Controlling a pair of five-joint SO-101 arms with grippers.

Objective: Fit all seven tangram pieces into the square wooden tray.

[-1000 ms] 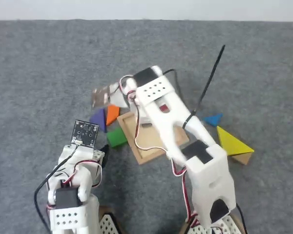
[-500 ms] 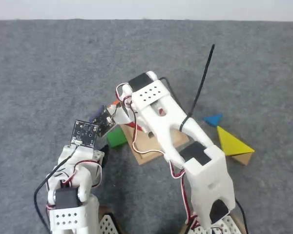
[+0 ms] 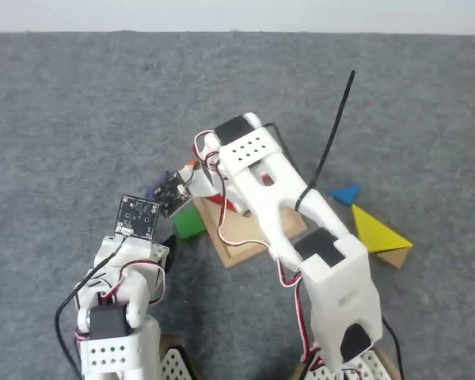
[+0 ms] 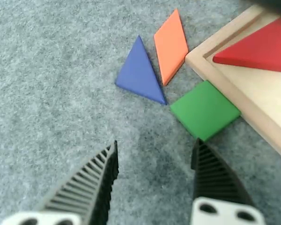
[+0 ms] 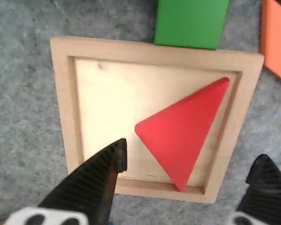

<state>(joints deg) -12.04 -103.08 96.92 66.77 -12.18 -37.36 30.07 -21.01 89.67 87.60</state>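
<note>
Looking down from the right wrist onto the square wooden tray point(image 5: 61, 108), set on grey carpet point(image 5: 18, 154). Holds one piece: a red triangle point(image 5: 182, 136), inside the frame, one edge running close along an inner wall and one tip up near a corner. Cannot tell whether it lies fully flat or slightly propped.

Just outside the rim by that corner: a green square point(image 5: 191, 21), touching or all but touching the frame. Beside it, an orange parallelogram point(image 5: 276, 37), near the tray's corner. From the left wrist, one more of the cluster: a blue-violet triangle point(image 4: 139, 75), lying alongside the orange parallelogram's long side, one tip almost meeting a corner of the green square.

Well apart, on the tray's other side in the high view: a small blue triangle point(image 3: 346, 194), then a yellow triangle point(image 3: 376, 229) with a tan piece point(image 3: 392, 257) touching its near edge.

Hovering over the tray: right gripper point(image 5: 193, 153), jaws spread wide, gripping nothing, red triangle showing between them. Reaching across the tray in the high view and covering much of it: right arm point(image 3: 269, 190).

Hanging above bare carpet, short of the green square: left gripper point(image 4: 156, 149), fingers parted, nothing held. Folded back near its base: left arm point(image 3: 119, 317).
</note>
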